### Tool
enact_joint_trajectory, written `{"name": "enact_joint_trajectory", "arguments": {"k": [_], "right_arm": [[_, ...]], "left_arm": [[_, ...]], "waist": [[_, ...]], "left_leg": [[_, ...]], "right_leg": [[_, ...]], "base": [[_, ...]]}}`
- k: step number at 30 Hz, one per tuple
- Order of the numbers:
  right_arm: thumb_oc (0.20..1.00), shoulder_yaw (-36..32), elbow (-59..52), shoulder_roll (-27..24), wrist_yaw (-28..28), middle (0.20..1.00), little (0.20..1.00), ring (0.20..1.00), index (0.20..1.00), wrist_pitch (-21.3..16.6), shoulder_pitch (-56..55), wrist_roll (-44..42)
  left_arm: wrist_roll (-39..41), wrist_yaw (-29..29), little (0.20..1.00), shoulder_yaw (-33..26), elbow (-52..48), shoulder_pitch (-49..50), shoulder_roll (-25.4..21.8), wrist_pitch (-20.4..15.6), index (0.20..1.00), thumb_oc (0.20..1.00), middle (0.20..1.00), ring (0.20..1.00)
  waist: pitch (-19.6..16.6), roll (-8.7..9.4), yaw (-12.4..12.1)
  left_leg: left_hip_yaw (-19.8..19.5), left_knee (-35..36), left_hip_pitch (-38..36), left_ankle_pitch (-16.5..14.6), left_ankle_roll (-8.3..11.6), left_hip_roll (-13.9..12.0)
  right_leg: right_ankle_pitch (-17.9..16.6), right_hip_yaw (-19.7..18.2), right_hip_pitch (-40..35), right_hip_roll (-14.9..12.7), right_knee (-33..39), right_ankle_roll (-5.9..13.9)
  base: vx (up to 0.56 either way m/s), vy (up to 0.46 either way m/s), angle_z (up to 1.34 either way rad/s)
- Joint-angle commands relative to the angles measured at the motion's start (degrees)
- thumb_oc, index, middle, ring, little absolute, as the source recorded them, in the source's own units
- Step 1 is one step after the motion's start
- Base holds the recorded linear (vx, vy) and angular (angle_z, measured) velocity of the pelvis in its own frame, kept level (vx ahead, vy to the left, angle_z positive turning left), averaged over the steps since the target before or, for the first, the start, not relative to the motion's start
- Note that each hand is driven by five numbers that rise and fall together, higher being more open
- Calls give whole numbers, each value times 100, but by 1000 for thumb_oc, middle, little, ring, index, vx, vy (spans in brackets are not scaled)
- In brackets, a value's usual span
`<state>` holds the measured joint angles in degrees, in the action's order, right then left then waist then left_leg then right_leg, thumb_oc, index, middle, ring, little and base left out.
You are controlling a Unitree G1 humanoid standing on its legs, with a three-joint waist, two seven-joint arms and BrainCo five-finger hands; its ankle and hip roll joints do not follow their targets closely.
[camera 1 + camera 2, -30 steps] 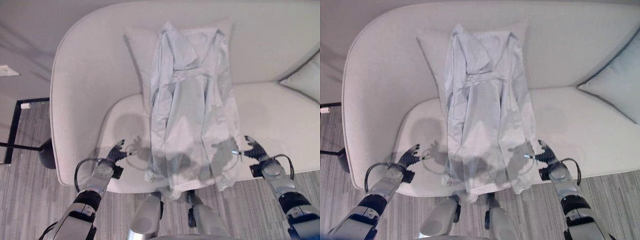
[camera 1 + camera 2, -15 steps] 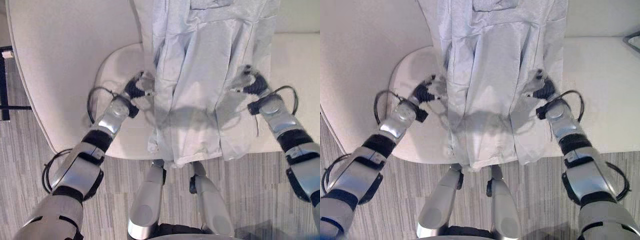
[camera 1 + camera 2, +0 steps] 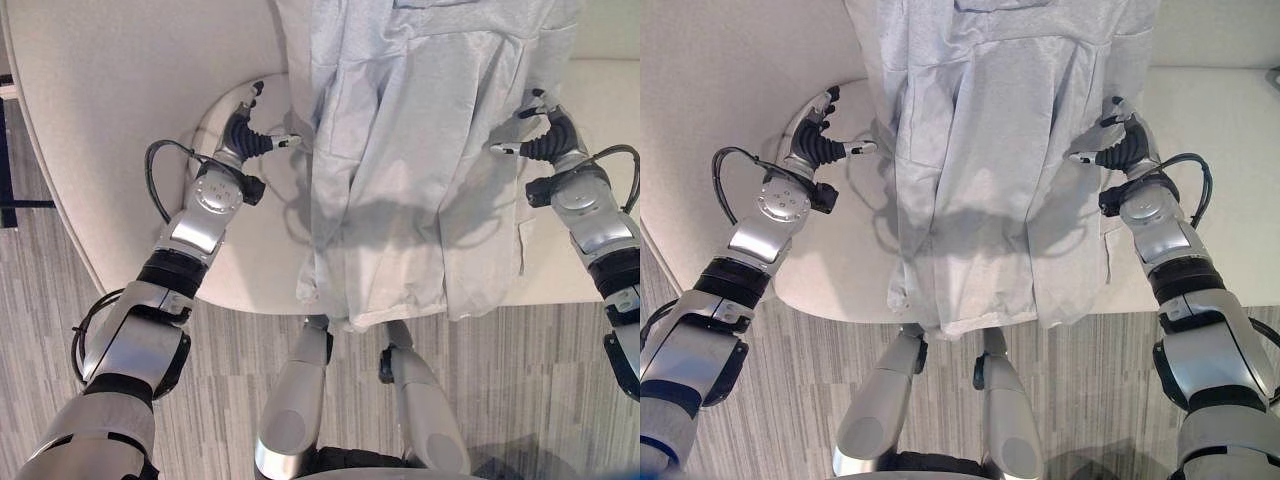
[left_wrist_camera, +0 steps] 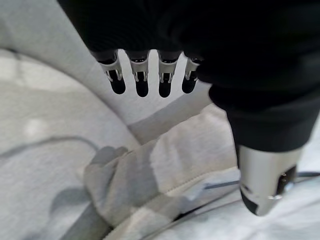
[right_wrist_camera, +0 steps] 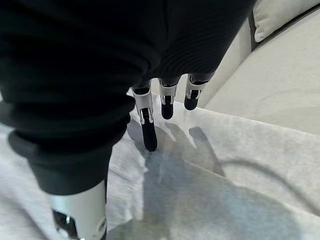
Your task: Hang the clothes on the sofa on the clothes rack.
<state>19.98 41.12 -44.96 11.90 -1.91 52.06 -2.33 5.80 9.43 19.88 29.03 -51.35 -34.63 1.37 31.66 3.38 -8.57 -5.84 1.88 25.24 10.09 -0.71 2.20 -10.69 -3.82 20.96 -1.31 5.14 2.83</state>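
Left robot hand (image 3: pixel 240 135) and right robot hand (image 3: pixel 545 135) hover with fingers spread and nothing held, one at each side edge of the pale garment (image 3: pixel 420 170), which lies draped down the sofa (image 3: pixel 110 120) from backrest to seat front, its hem hanging over the edge. In the wrist views, the left fingers (image 4: pixel 141 82) sit above a folded edge of cloth and the right fingers (image 5: pixel 167 102) above flat fabric. Likely risks: closing on one loose layer would let the rest slide off as it lifts, and pinching at mid-length rather than the shoulders would leave the garment bunched and hard to hang. Fingers could also snag the seat cover beneath.
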Motion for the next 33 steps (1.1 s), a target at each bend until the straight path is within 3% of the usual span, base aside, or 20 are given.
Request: {"name": "enact_joint_trajectory", "arguments": {"k": [1, 5, 12, 23, 33], "right_arm": [[1000, -328, -269, -518, 251, 1000, 1000, 1000, 1000, -190, -111, -13], [1000, -802, -656, -536, 376, 1000, 1000, 1000, 1000, -223, -495, 53], [1000, -949, -393, -812, 495, 1000, 1000, 1000, 1000, -194, -589, 117], [1000, 141, 1058, -736, 133, 1000, 1000, 1000, 1000, -152, 363, -241], [1000, 616, 2227, -446, -8, 1000, 1000, 1000, 1000, -141, 883, -466]], "left_arm": [[-120, 163, 1000, -173, -275, 8, -53, -196, 1000, 1000, 1000, 1000], [-164, 171, 1000, -212, -358, 153, -25, -194, 1000, 1000, 1000, 1000], [-157, 195, 1000, -103, -289, 41, 6, -180, 1000, 1000, 1000, 1000], [-51, 181, 1000, 283, -155, -529, -162, -141, 1000, 1000, 1000, 1000], [-245, -10, 1000, 326, -1197, -158, 118, -25, 1000, 1000, 1000, 1000]], "waist": [[-187, -243, -72], [-187, -210, -36], [-187, -182, -14], [-187, -219, -165], [-187, -470, -413]], "left_leg": [[-507, 312, -240, -629, 185, -206], [-500, 312, -256, -637, 193, -225], [-566, 312, -208, -648, 211, -234], [-706, 312, -26, -624, 233, -236], [-740, 312, 114, -582, 218, -204]], "right_leg": [[616, 23, -182, -215, -14, -135], [605, 32, -185, -220, -14, -127], [582, 33, -159, -208, -14, -121], [520, -20, 8, -145, -14, -114], [484, -64, 91, -139, -14, -91]], "base": [[0, 0, 0], [0, 0, 0], [13, -11, 2], [12, -15, 2], [3, -4, 0]]}}
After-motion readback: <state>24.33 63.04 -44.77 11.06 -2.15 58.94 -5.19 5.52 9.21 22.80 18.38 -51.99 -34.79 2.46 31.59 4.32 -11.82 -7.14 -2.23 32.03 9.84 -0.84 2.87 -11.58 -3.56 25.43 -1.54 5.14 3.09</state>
